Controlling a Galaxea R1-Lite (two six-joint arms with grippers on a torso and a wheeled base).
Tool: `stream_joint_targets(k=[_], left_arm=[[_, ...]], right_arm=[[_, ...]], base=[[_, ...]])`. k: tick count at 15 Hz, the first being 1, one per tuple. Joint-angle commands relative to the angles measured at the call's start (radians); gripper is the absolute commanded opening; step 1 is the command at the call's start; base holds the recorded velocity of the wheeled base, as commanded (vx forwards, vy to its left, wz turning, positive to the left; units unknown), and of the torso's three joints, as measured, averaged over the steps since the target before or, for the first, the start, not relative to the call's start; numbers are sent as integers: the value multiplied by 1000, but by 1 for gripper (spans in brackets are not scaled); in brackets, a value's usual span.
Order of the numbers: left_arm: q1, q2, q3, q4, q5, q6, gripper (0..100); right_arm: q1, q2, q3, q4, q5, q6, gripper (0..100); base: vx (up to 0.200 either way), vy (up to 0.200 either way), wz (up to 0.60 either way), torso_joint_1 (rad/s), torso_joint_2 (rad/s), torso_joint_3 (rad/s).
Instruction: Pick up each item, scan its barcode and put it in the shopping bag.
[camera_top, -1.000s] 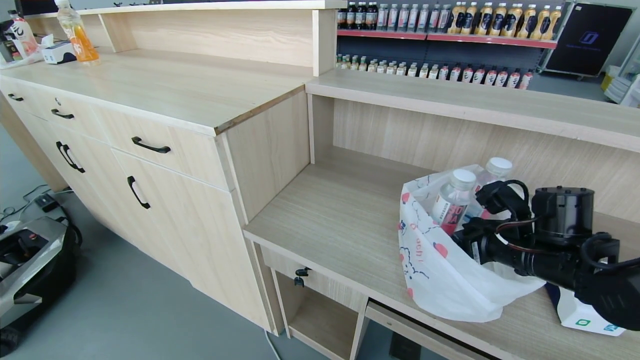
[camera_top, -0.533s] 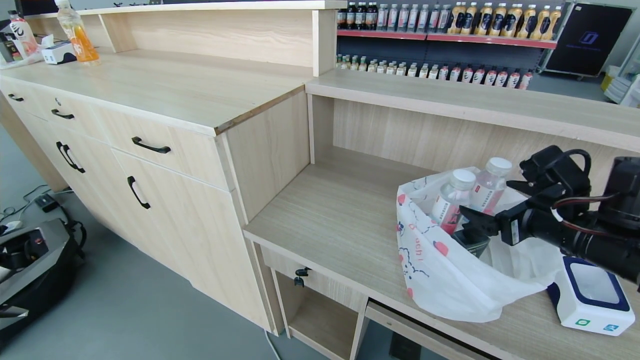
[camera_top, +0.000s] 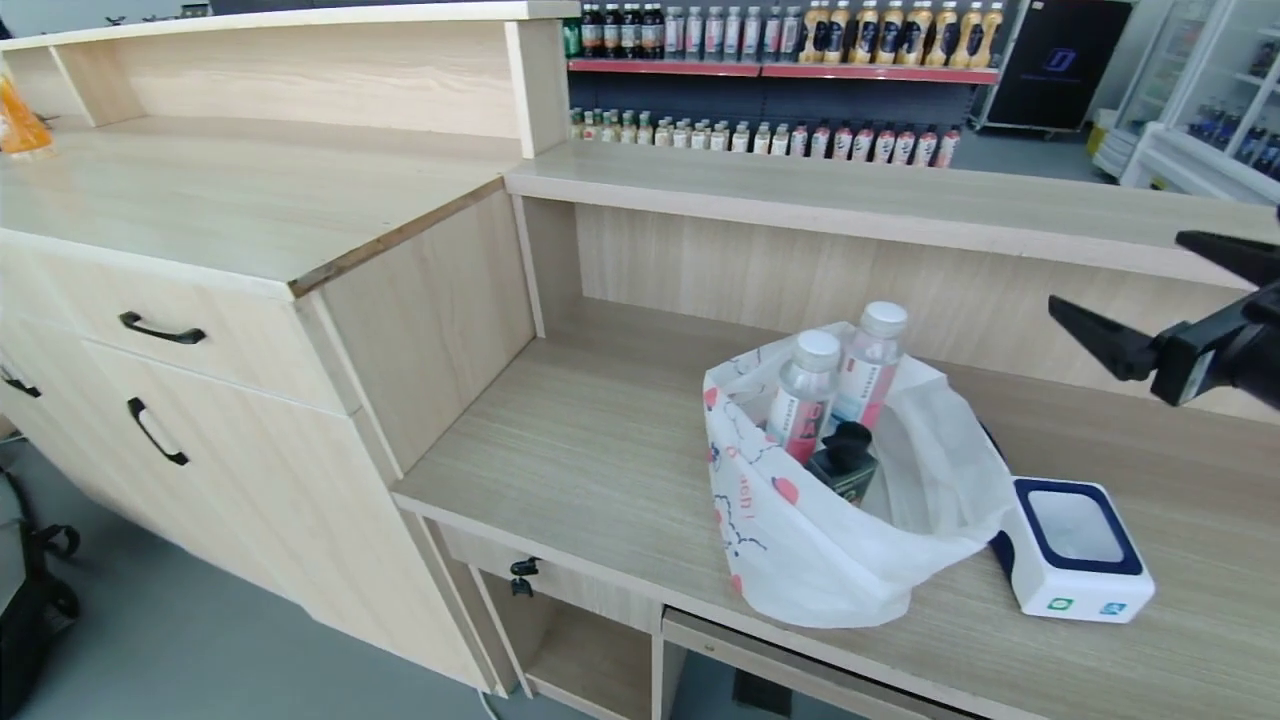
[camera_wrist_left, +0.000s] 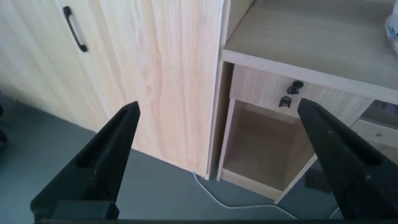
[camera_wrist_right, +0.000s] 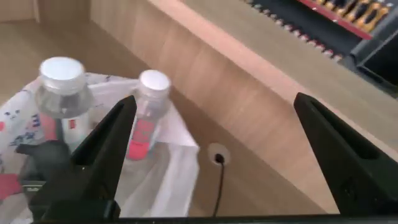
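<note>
White plastic shopping bag with red and blue print (camera_top: 800, 545) stands open on the light wooden counter (camera_top: 590, 440), just beside the white-and-blue box scanner (camera_top: 1075, 548). It holds 2 clear white-capped bottles (camera_top: 800, 400) and 1 dark black-capped bottle (camera_top: 845, 465). The right gripper (camera_top: 1114, 269) hangs spread and empty (as does the left gripper (camera_wrist_left: 217, 104)).

Right gripper (camera_top: 1115, 272) withdrawn
It has pulled up and away from the shopping bag (camera_top: 800, 560), jaws spread, leaving a dark bottle (camera_top: 845, 468) inside; the head camera has panned.

Right claw (camera_wrist_right: 214, 101) spread wide, white shopping bag (camera_wrist_right: 177, 158) holding two white-capped bottles (camera_wrist_right: 60, 93), wooden counter wall (camera_wrist_right: 264, 127) behind
</note>
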Motion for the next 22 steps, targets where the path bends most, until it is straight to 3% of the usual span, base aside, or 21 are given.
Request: stream_joint_targets(k=[1, 9, 11, 15, 16, 17, 20, 22], left_arm=[[0, 0, 0, -1, 0, 0, 100], [0, 0, 0, -1, 0, 0, 100], [0, 0, 0, -1, 0, 0, 100], [0, 0, 0, -1, 0, 0, 100], [0, 0, 0, -1, 0, 0, 100], [0, 0, 0, -1, 0, 0, 100], [0, 0, 0, -1, 0, 0, 100], [0, 0, 0, -1, 0, 0, 100]], right_arm=[[-29, -85, -81, 22, -50, 31, 100], [-31, -268, -72, 446, -422, 171, 100], [-20, -389, 78, 559, -486, 266, 100], [-6, -817, 592, 588, -478, 434, 100], [21, -966, 612, 697, -475, 462, 100], [34, -1096, 598, 904, -462, 500, 100], [38, -1245, 612, 834, -242, 437, 100], [32, -1249, 612, 872, -244, 445, 100]], base=[[0, 0, -600, -2, 2, 2], [0, 0, -600, 3, 3, 4], [0, 0, -600, 2, 2, 5], [0, 0, -450, 3, -1, 1], [0, 0, 0, 0, 0, 0], [0, 0, 0, 0, 0, 0], [0, 0, 0, 0, 0, 0], [0, 0, 0, 0, 0, 0]])
